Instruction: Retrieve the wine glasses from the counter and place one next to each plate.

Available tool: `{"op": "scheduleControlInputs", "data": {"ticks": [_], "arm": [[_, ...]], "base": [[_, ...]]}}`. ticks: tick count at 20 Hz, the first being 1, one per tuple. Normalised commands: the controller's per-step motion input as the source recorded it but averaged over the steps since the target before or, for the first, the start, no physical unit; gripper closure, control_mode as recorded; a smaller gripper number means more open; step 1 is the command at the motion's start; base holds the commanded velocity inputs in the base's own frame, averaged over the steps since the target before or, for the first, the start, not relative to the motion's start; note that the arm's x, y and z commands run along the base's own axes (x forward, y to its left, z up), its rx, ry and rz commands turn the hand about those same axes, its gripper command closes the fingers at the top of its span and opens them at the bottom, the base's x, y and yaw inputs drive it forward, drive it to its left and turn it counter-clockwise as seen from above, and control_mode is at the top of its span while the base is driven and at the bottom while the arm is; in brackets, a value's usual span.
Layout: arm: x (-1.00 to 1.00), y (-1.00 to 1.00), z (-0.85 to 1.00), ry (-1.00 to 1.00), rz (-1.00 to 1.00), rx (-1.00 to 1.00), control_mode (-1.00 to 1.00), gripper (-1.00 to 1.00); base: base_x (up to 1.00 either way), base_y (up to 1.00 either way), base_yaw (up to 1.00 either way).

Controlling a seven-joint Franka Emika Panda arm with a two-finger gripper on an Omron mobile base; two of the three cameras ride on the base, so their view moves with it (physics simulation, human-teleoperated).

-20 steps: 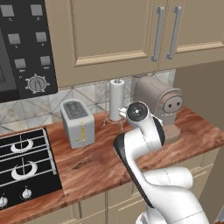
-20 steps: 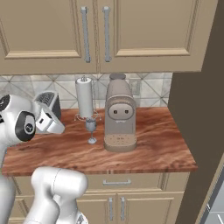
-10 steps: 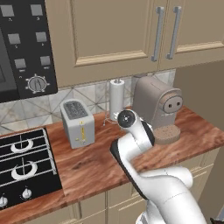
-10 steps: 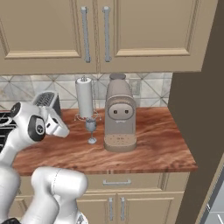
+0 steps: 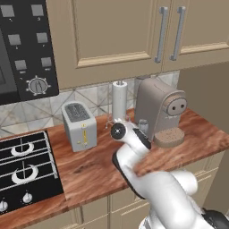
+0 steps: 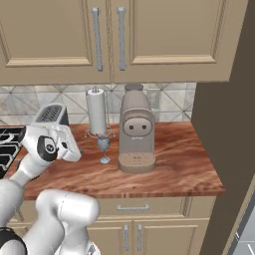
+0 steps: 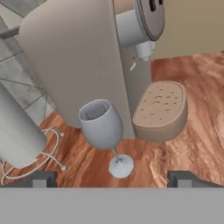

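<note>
The step in hand is the approach to the first wine glass (image 6: 103, 148), which stands upright on the counter (image 6: 174, 164), close between the paper towel holder (image 6: 96, 113) on its left and the coffee machine (image 6: 135, 129) on its right. The hand view shows the glass (image 7: 104, 131) centred ahead, its round foot on the wood, its bowl close to the side of the coffee machine (image 7: 74, 65).

The gripper (image 7: 112, 178) is spread wide and holds nothing. It sits to the left of the glass, near the toaster (image 5: 79, 125), and its fingertips (image 7: 41, 178) are higher than the foot of the glass.

To do this step well:

1. Keep the glass centred between the two fingers during the advance.
2. Aim for the bowl or the top of the stem, not the foot. In my judgement a grip on the thin stem lets the glass swing.
3. Watch the clearance on both sides. The wire base of the paper towel holder (image 7: 30, 157) and the drip tray (image 7: 161, 109) lie close to the path.
4. Close gently, then lift straight up before any turn.

No plate is in view from here.
</note>
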Motion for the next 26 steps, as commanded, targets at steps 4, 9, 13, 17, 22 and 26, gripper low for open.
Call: {"op": "scheduleControlInputs", "data": {"ticks": [4, 9, 13, 17, 22, 26], "arm": [[0.25, 0.03, -0.01, 0.01, -0.22, -0.01, -1.00, -1.00], [0.25, 0.00, 0.00, 0.16, -0.03, 0.00, -1.00, -1.00], [0.20, 0.00, -0.04, 0.20, 0.00, 0.01, -1.00, -1.00], [0.16, 0.00, -0.18, 0.10, 0.00, 0.01, -1.00, -1.00], [0.03, 0.00, -0.16, 0.03, 0.00, 0.00, -1.00, -1.00], [0.00, 0.00, -0.02, -0.03, 0.00, 0.00, -1.00, -1.00]], "base": [[0.00, 0.00, 0.00], [0.00, 0.00, 0.00], [0.00, 0.00, 0.00], [0.00, 0.00, 0.00], [0.00, 0.00, 0.00], [0.00, 0.00, 0.00]]}}
